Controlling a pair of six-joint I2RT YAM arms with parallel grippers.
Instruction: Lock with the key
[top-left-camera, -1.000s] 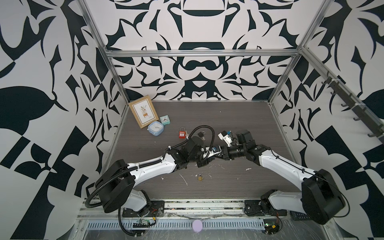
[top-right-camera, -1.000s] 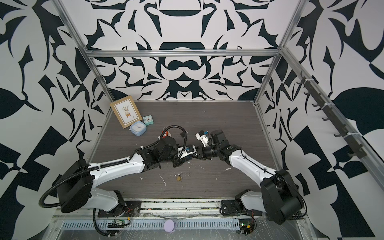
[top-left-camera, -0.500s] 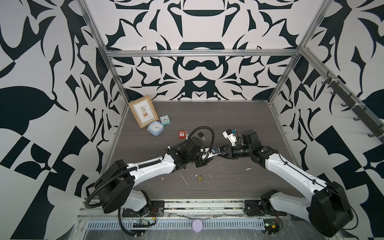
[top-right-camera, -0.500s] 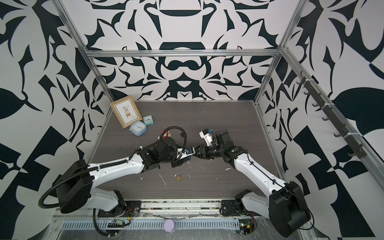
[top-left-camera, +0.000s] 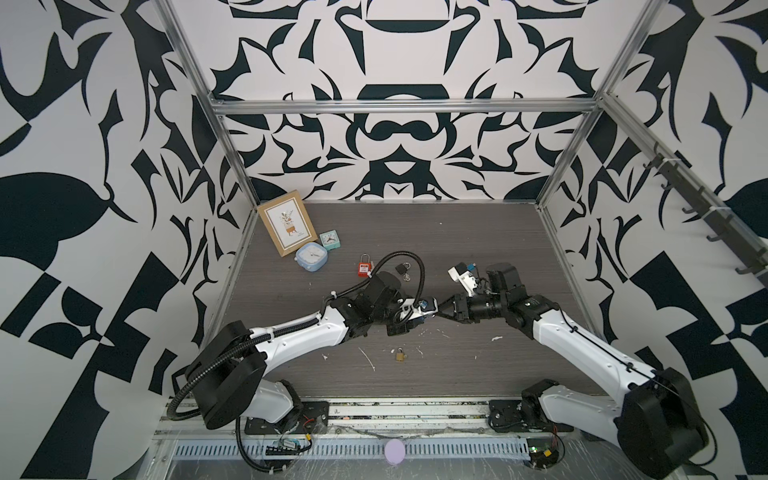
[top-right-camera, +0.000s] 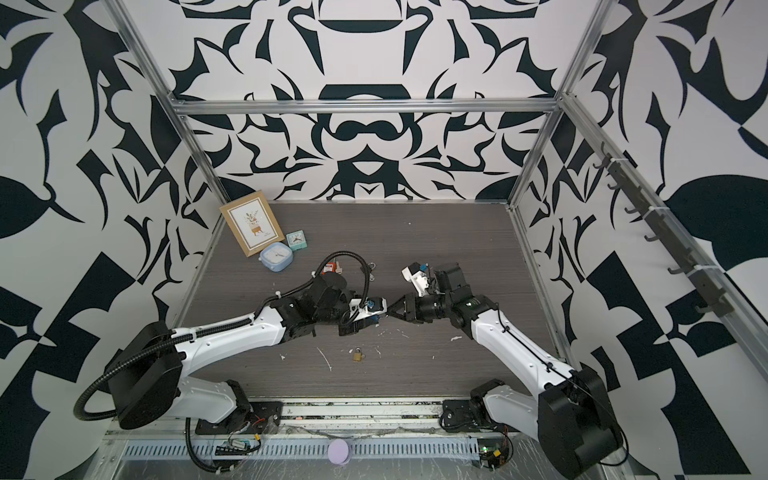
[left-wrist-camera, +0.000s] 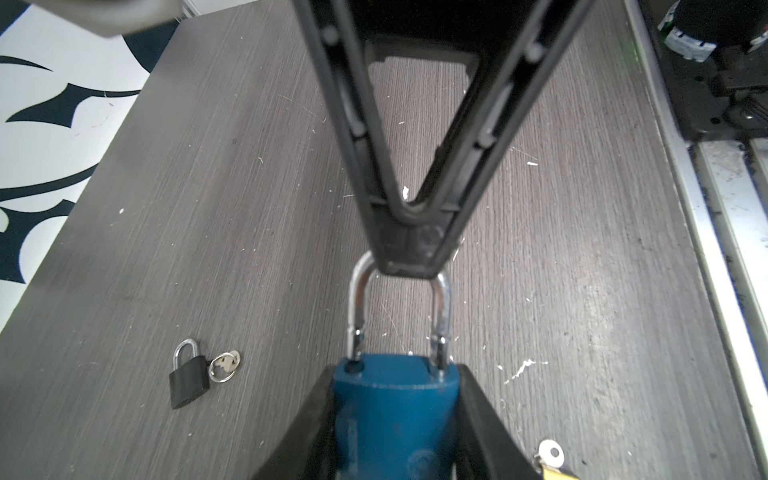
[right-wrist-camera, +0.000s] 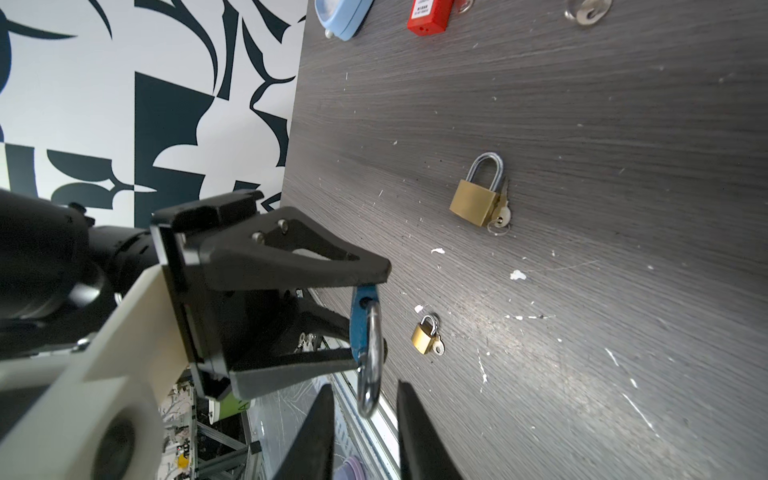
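Enclosure w/ black-and-white patterned walls (top-left-camera: 395, 137); dark wood-grain tabletop (top-left-camera: 478, 249). Picture frame (top-left-camera: 286, 227), blue clock (top-left-camera: 311, 257) and teal clock (top-left-camera: 329, 240) at far-left corner. Left claw (top-left-camera: 422, 312) clamped on body of blue padlock (left-wrist-camera: 395, 415), held above tabletop centre. Right claw (right-wrist-camera: 365, 386) slightly apart, straddling top of shackle (left-wrist-camera: 357, 299), gap showing each side. One shackle leg sits clear of its hole. Red padlock (top-left-camera: 364, 267) lies behind the claws; small brass padlock (top-left-camera: 400, 355) toward front edge.
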